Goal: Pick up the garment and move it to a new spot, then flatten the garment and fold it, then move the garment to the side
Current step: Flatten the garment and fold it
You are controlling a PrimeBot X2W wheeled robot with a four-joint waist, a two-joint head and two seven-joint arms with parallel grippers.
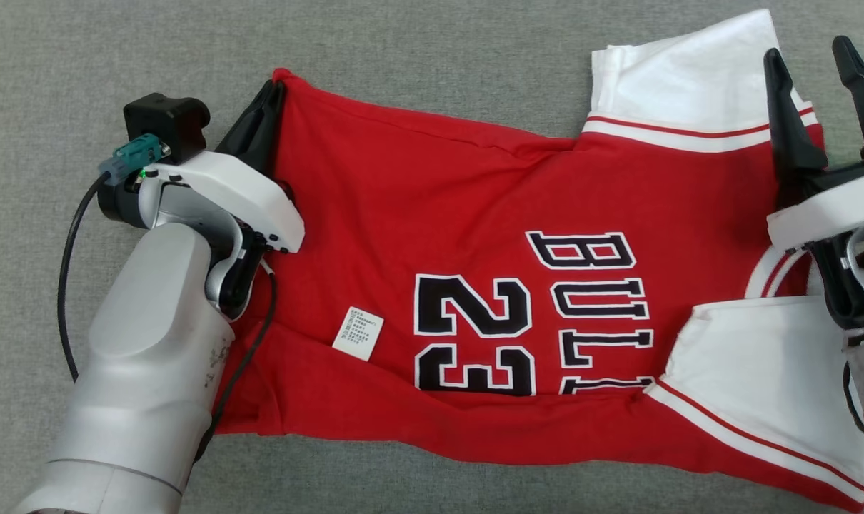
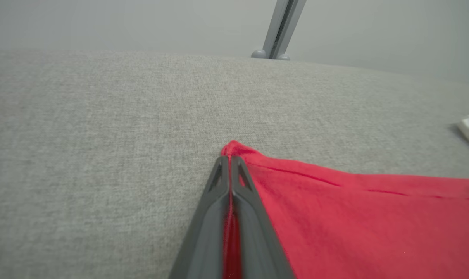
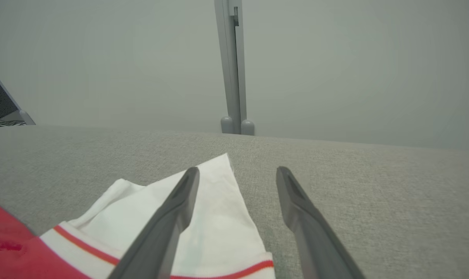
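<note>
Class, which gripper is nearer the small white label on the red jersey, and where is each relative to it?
Left. The left gripper pinches the jersey corner up-left of the label; the right gripper, open, is at the white sleeve, far to its right.

The left gripper (image 1: 278, 91) reaches forward, fingers pressed tightly together; the right gripper (image 1: 809, 53) hovers, fingers spread wide.

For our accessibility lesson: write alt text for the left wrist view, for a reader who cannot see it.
The left gripper has its two dark fingers shut on a corner of the red garment, which lies on a grey cloth surface. A metal post stands beyond its far edge.
</note>
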